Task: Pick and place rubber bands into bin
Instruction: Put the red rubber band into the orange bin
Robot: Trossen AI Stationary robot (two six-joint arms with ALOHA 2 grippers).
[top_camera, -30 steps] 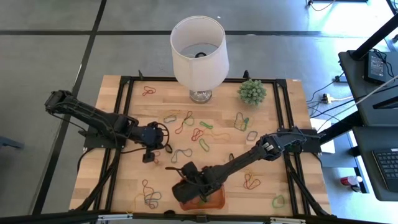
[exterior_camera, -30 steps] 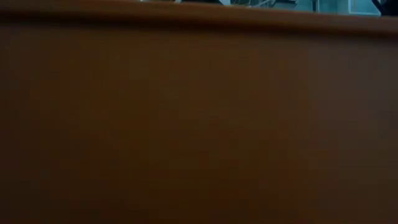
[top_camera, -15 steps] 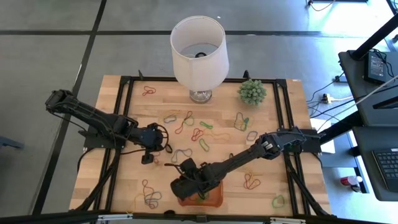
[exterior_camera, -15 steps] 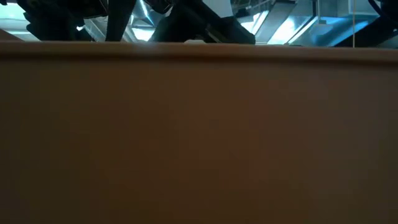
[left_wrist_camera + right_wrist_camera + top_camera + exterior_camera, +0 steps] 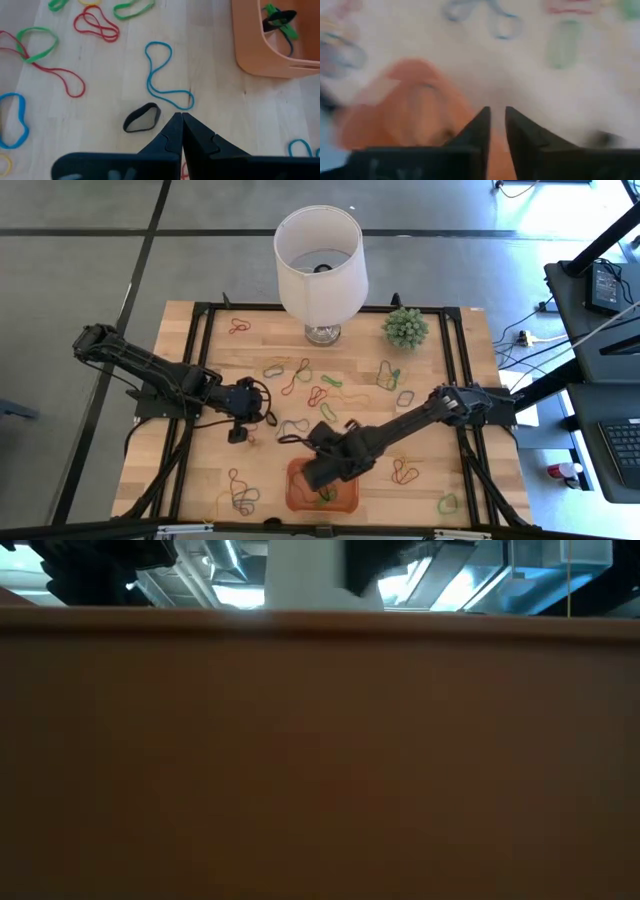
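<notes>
The orange bin (image 5: 294, 498) sits near the table's front edge; green and black rubber bands (image 5: 280, 20) lie inside it. Many more rubber bands (image 5: 300, 375) lie scattered flat on the wooden table. My right gripper (image 5: 314, 476) hangs above the bin, pointing steeply down. In the blurred right wrist view its fingers (image 5: 497, 112) stand a narrow gap apart with nothing between them. My left gripper (image 5: 238, 430) hovers shut to the left of the bin. It is just short of a black band (image 5: 142, 118) and a blue band (image 5: 165, 75), touching neither.
A white lamp (image 5: 320, 265) and a small green plant (image 5: 405, 327) stand at the far edge. More bands lie at the near left (image 5: 240, 495) and near right (image 5: 405, 470). A brown wall (image 5: 320, 760) close to the low camera blocks almost all of its view.
My right gripper has risen out of the bin and drawn back toward the table's far right, tipping more steeply downward. More of the bin's inside now shows, with a green band in it. In the low view the brown wall's top edge has dropped.
</notes>
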